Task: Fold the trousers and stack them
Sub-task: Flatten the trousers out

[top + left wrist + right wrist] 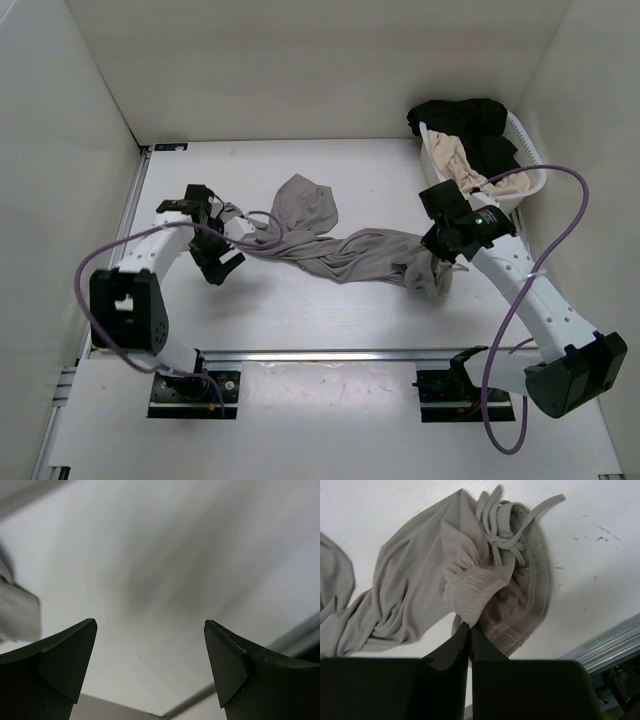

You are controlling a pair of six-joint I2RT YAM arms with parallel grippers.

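Note:
The grey trousers [340,245] lie crumpled across the middle of the table, legs toward the left, gathered drawstring waist at the right. In the right wrist view the waistband [470,587] and its drawstring [505,540] show clearly. My right gripper [440,262] [470,626] is shut on the ribbed waistband edge and holds it a little off the table. My left gripper [222,252] [150,645] is open and empty, hovering over bare table just left of the leg ends; a blurred bit of grey cloth [17,615] shows at its left edge.
A white basket [525,140] at the back right holds a black garment [470,120] and a beige garment [465,165]. White walls enclose the table on three sides. A metal rail [330,355] runs along the near edge.

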